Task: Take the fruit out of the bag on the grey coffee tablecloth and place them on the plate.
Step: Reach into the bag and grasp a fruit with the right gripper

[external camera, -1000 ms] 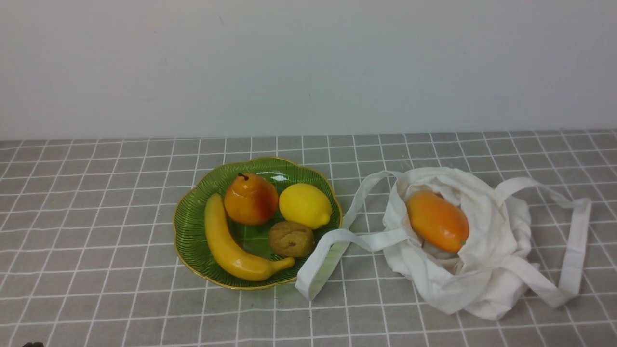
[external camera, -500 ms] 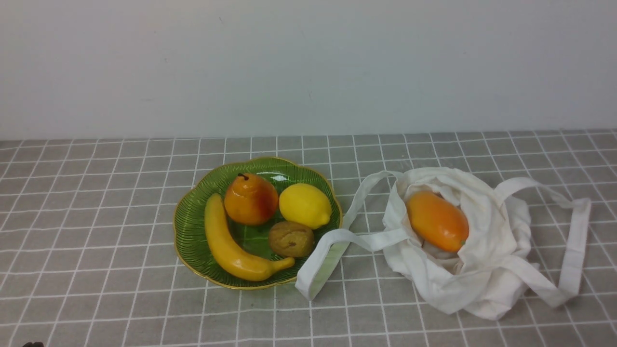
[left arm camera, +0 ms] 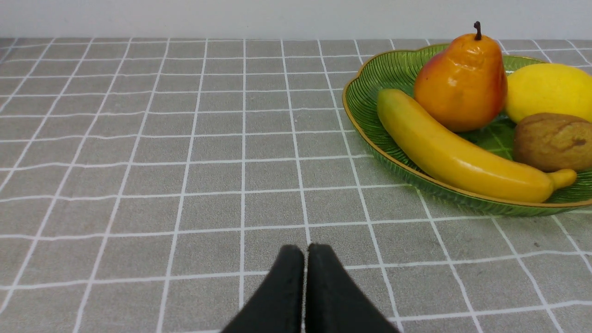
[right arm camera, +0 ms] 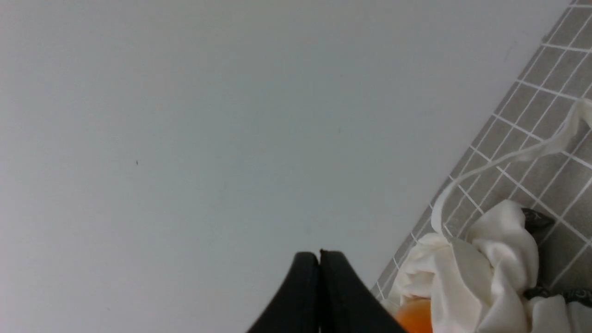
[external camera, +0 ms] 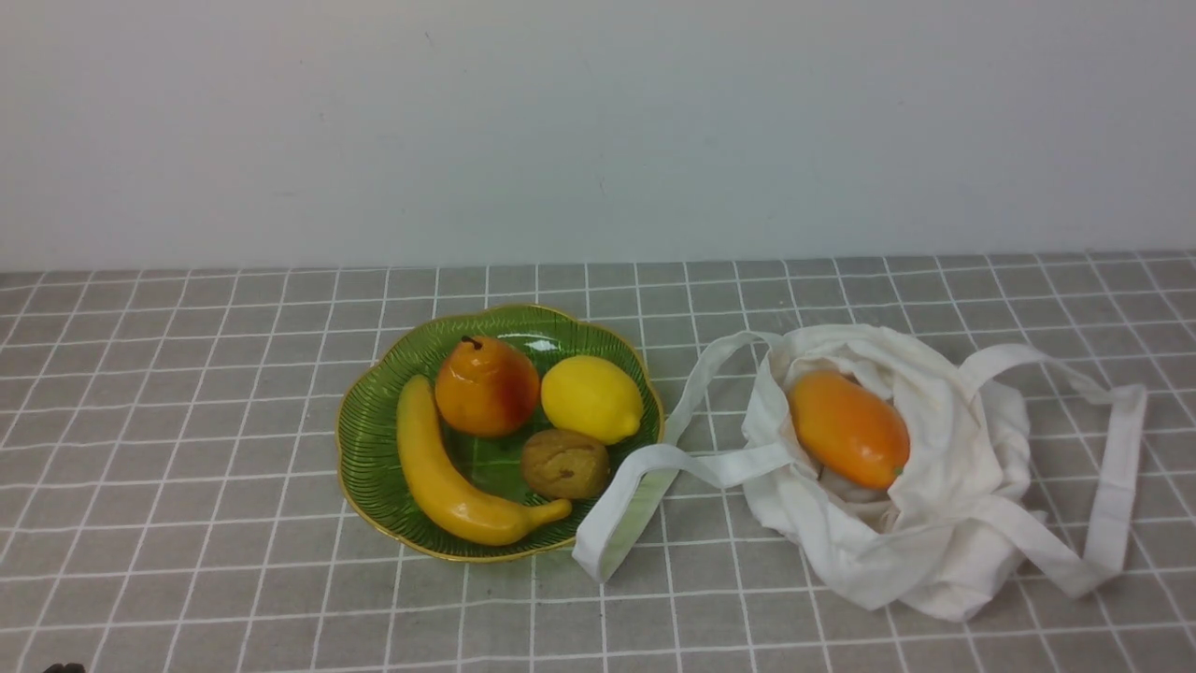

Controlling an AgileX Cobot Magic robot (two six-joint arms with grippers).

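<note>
An orange oval fruit [external camera: 848, 428] lies in the open mouth of the crumpled white bag [external camera: 944, 523] on the grey coffee tablecloth [external camera: 187, 374], right of the plate [external camera: 366, 439]. A bit of that fruit [right arm camera: 414, 317] and the bag [right arm camera: 481, 268] show in the right wrist view. The green gold-rimmed plate [left arm camera: 370, 83] holds a pear, a lemon, a banana and a brown fruit. My left gripper [left arm camera: 305, 249] is shut and empty, low over the cloth, short of the plate. My right gripper [right arm camera: 319, 255] is shut and empty, beside the bag. Neither arm shows in the front view.
One white strap [external camera: 645, 477] loops from the bag across the plate's right rim. Another strap [external camera: 1117, 467] trails to the right. On the plate sit a pear [external camera: 486, 385], a lemon [external camera: 591, 398], a banana [external camera: 448, 477] and a brown fruit [external camera: 564, 464]. A pale wall [external camera: 598, 121] stands behind.
</note>
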